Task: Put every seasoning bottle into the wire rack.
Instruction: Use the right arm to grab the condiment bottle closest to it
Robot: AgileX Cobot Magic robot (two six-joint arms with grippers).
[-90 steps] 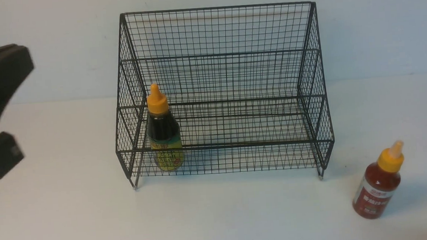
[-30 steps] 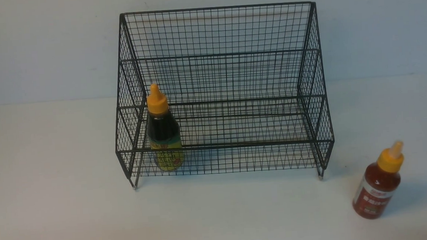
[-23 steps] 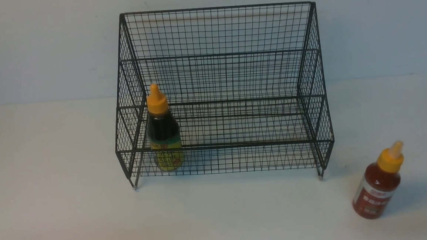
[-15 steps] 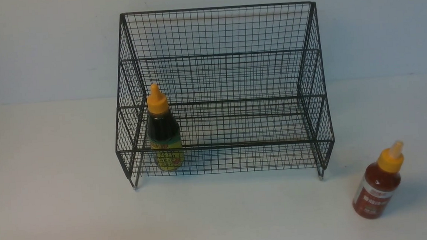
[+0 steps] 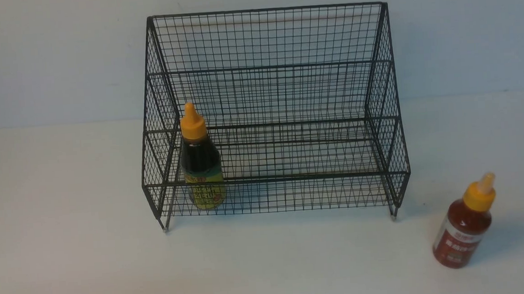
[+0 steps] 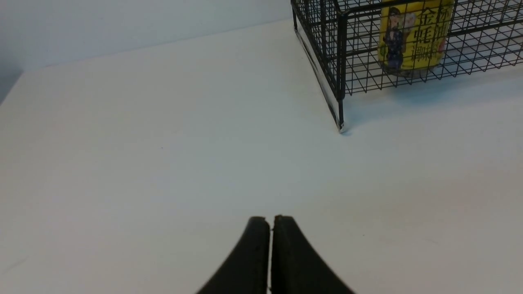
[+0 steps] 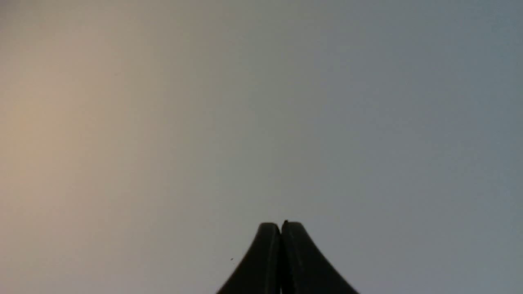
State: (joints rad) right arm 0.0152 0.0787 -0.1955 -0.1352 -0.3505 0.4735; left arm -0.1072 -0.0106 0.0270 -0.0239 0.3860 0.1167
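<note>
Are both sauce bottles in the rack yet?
Halfway. Done: the brown sauce bottle stands on the lower tier of the wire rack. In hand: nothing; the left end effector and right end effector are shut and empty. Left: the red sauce bottle stands on the table.

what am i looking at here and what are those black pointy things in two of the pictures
This is a robot with two arms, each ending in a two-finger gripper. The wide picture comes from a camera between the arms, looking forward. The other two come from cameras on the wrists, so the black shapes are the left gripper and the right gripper, both shut and holding nothing. On the white table stands a wire rack. A dark sauce bottle stands in its lower tier, at the left end. A red sauce bottle stands on the table outside the rack, to its right. The right wrist camera sees only a blank surface.
</note>
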